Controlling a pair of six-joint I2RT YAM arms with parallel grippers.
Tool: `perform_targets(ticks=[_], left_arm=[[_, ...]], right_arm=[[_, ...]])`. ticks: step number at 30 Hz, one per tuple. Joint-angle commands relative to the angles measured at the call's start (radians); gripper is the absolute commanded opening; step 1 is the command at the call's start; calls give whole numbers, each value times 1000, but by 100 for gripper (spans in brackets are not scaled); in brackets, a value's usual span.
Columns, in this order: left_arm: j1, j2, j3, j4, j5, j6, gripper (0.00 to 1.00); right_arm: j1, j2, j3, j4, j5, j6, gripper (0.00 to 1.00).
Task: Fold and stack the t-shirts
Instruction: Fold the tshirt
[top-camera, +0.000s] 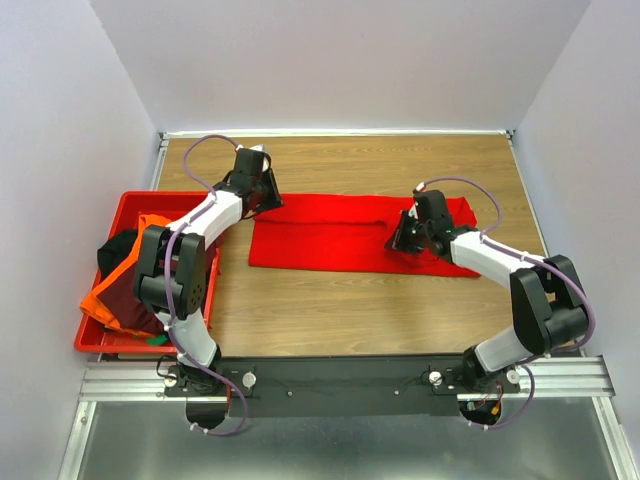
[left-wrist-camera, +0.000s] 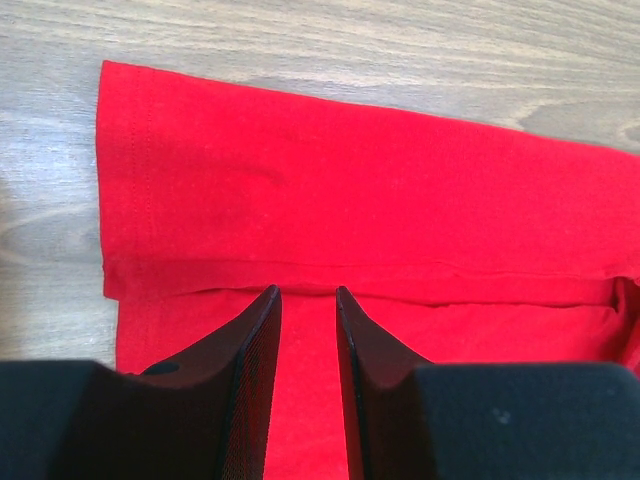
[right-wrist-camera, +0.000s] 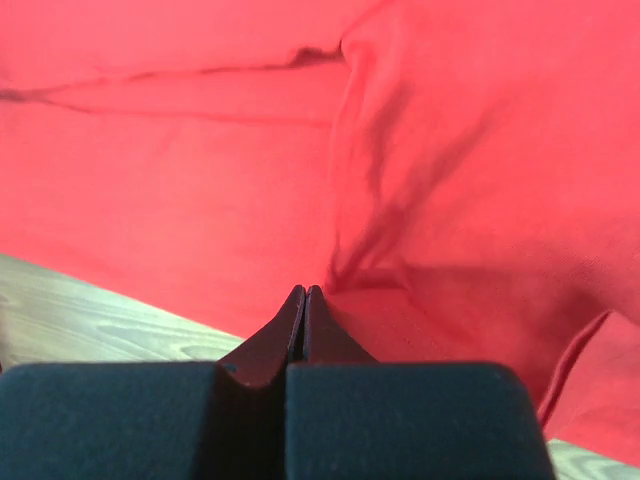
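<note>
Red shirt (top-camera: 330, 240) lies as a long left-right band on the surface (top-camera: 400, 165), left tool (left-wrist-camera: 308, 292) half open and empty over its left end, right tool (right-wrist-camera: 305, 290) shut against a pucker toward its right end.

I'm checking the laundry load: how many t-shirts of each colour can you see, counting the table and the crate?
Red t-shirt: 1
Orange t-shirt: 1
Maroon t-shirt: 1
Black t-shirt: 1
Green t-shirt: 1
Total: 5
</note>
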Motion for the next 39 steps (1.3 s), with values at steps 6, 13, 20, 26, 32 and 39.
perform_targets(ticks=[6,13,20,26,32,39], left_arm=[[-13,-27,-19,4,17,3,36],[-46,-28,-36,13,20,-12,37],[-127,-33,-45,27,13,-21,46],[-236,-15,-50,64,60,-6,48],[-398,45,-9,93,115,35,50],[-498,142,59,133,197,43,56]], right_arm=[[37,-72,-88,-15,3,25,0],[52,-103,-150,-17,-5,27,9],[52,-201,-101,-104,124,39,47],[52,-276,-68,-309,376,105,48],[41,-348,-131,-437,468,195,46],[34,-402,-219,-483,451,281,46]])
